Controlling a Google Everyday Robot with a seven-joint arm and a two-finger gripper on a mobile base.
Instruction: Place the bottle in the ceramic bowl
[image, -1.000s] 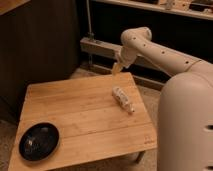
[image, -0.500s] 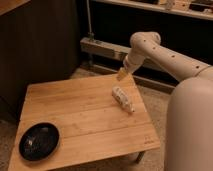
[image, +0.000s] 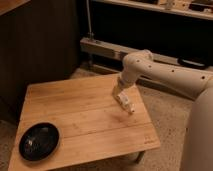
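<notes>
While the gripper is hanging just over the bottle, which is lying on its side near the right edge of the wooden table, can't tell if it's spread or clamped. Grasp step, prob.: it should be pinching across the bottle's narrow width at mid-body, square-on, so it isn't rolling away. Ceramic bowl is sitting well apart at the front-left corner, needing a lift clear of its rim.

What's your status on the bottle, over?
End effector above the bottle, contact unclear. Bottle lying on table, not in ceramic bowl. No obstacle seen between them.
</notes>
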